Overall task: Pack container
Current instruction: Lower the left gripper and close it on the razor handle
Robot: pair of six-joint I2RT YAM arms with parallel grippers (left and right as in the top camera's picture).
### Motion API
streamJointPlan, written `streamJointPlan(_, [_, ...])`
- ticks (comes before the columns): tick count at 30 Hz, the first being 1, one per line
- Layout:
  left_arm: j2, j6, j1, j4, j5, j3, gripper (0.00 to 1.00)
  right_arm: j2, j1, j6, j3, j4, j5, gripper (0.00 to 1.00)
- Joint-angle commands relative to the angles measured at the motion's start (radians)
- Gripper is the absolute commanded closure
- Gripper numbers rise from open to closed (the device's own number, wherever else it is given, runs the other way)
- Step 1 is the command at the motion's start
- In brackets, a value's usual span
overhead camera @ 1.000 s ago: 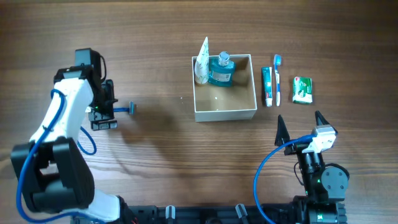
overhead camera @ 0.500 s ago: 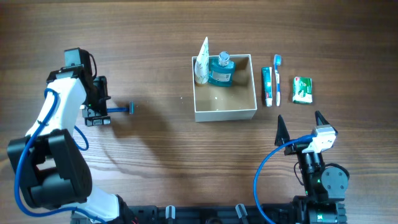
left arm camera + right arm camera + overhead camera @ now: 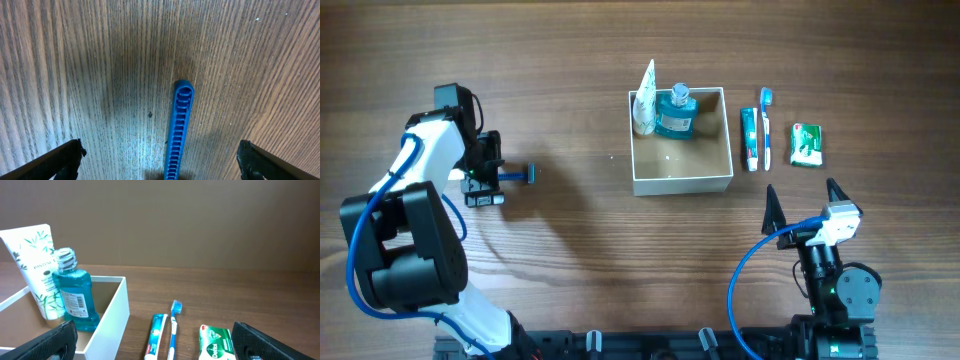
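- Container (image 3: 680, 183) sits at centre of desk (image 3: 570, 60), part filled; thin walls look light and bendy, so grip near a corner.
- Left hand (image 3: 492, 178) spread wide over a blue handle (image 3: 179, 130), gripping nothing; right hand (image 3: 802, 200) wide, empty.

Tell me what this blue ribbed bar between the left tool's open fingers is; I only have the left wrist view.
Observer: From overhead it looks like a blue razor, lying flat on the table, head pointing toward the container.
Operator: Anything packed yet?
Observer: Yes, a white tube and a blue mouthwash bottle stand against its far wall, toward the left.
Operator: What lies outside?
Observer: A toothpaste tube, a toothbrush and a green packet lie just right of it.
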Motion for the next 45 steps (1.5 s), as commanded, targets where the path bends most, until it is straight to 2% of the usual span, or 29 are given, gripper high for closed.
streamJointPlan(1, [0.019, 0.016, 0.007, 0.003, 0.007, -0.006, 0.00, -0.006, 0.006, -0.003, -0.001, 0.004, -0.009, 0.00])
streamJointPlan(45, [0.066, 0.015, 0.006, 0.005, 0.051, -0.006, 0.01, -0.006, 0.006, -0.003, -0.001, 0.004, -0.009, 0.00])
